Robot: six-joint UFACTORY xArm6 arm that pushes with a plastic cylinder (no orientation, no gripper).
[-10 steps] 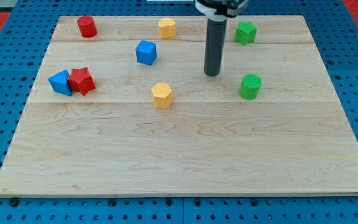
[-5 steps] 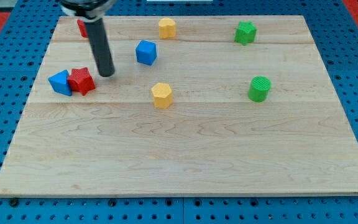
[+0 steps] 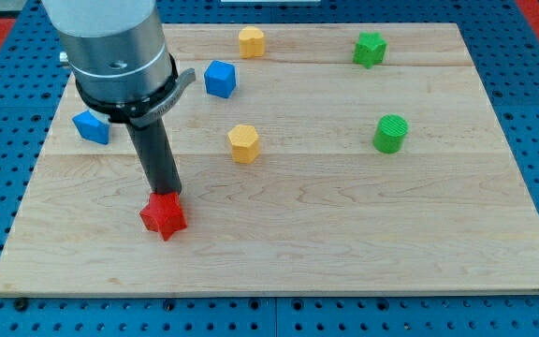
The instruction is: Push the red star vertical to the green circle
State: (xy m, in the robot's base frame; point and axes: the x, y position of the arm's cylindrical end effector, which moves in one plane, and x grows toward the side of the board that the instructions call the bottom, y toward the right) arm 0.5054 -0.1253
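Note:
The red star (image 3: 163, 217) lies on the wooden board (image 3: 344, 234) at the lower left. My tip (image 3: 167, 191) touches its upper edge, just above it in the view. The green circle (image 3: 390, 133), a short cylinder, stands at the right of the board, far to the right of the star and higher in the view. The arm's grey body hides the board's upper left part.
A blue block (image 3: 93, 126) lies at the left edge. A blue cube (image 3: 219, 79) and a yellow block (image 3: 243, 142) sit near the middle. Another yellow block (image 3: 251, 40) and a green star (image 3: 370, 48) are at the top. Blue pegboard surrounds the board.
My tip swept from the middle to the left, then down the view. The red star moved away from the blue block toward the bottom. The green circle shifted slightly right.

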